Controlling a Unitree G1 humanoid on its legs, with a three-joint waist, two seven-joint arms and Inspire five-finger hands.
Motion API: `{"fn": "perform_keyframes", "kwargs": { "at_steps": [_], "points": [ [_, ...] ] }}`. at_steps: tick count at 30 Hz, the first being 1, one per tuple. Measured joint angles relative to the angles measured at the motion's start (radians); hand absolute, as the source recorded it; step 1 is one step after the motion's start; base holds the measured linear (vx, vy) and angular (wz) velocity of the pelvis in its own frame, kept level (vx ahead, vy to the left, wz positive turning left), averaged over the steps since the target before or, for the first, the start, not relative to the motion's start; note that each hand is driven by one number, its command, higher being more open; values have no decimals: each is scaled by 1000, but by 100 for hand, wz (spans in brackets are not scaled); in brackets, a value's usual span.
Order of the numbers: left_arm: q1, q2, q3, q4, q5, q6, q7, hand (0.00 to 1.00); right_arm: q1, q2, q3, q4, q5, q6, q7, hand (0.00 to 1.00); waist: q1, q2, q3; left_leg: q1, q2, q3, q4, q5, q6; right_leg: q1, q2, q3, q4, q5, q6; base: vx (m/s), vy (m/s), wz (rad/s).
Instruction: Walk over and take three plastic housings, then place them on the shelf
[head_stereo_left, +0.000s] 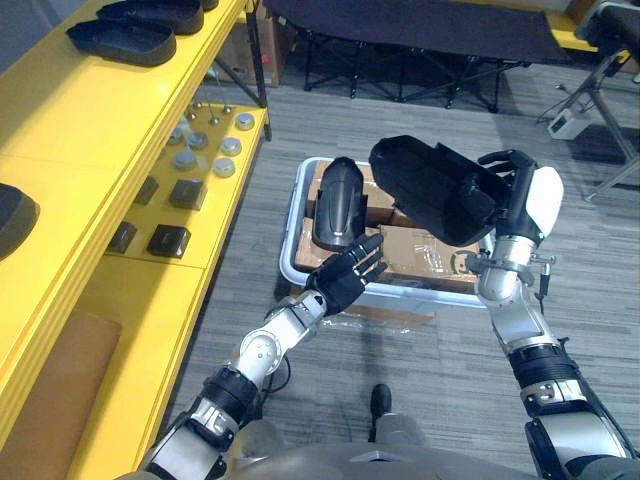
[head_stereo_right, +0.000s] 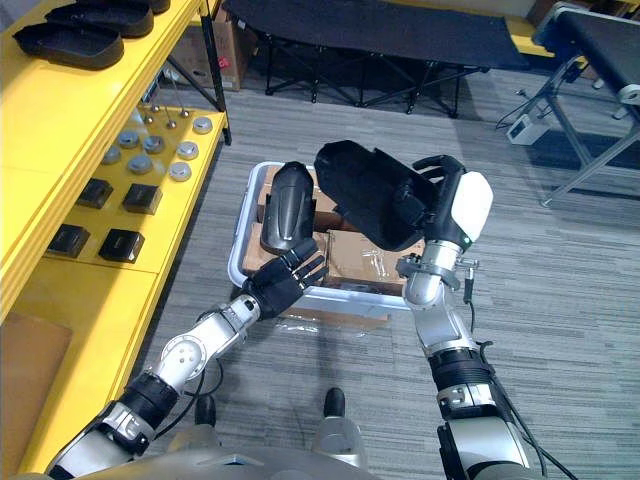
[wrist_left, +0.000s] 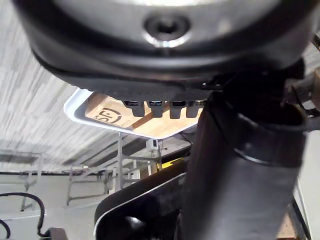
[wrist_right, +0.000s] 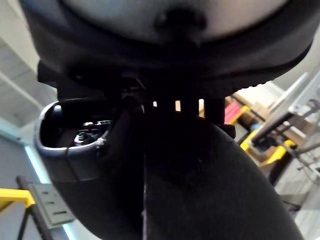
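My right hand (head_stereo_left: 520, 195) is shut on a large black plastic housing (head_stereo_left: 430, 190), held up in the air over the white bin (head_stereo_left: 290, 255); the same housing (wrist_right: 200, 175) looms close in the right wrist view. A second black housing (head_stereo_left: 338, 203) lies flat in the bin's left part. Just in front of it, my left hand (head_stereo_left: 345, 275) is open with straight fingers at its lower end, holding nothing. The yellow shelf (head_stereo_left: 80, 120) runs along the left, with three black housings (head_stereo_left: 125, 40) on its top level at the far end.
Cardboard boxes (head_stereo_left: 420, 255) fill the bin. The shelf's lower level carries several metal discs (head_stereo_left: 205, 145) and small black blocks (head_stereo_left: 170, 240). A black folding cot (head_stereo_left: 400, 25) stands behind the bin. Grey carpet surrounds the bin.
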Motion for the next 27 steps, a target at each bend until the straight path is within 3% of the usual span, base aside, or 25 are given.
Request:
{"fn": "perform_keyframes", "kwargs": {
  "at_steps": [10,18,19,27],
  "points": [
    [-44,-25,-74,44,-211,9,11,100,25,48,79,-1,-2,-103,16,0,-1,-20,-42,34,-1,19,-18,12,-1,12,1,15,3,0,-1,-18,-2,-4],
    [-78,-64,-97,62,-383,-102,15,100,90,88,160,-42,0,-184,75,0,-21,-19,-48,46,-1,22,-18,12,-1,21,0,19,3,-1,-1,-1,0,0],
    [-77,-63,-107,62,-388,-126,18,0,92,100,164,-45,2,-190,76,0,-23,-19,-48,47,-1,23,-18,12,-1,22,0,20,3,-1,-1,0,0,0],
    [-77,-66,-145,61,-453,-258,55,0,147,127,209,-92,12,-230,95,0,-24,-18,-58,59,-1,25,-19,9,-2,35,0,20,-2,-2,-1,0,0,0]
  ]
}}
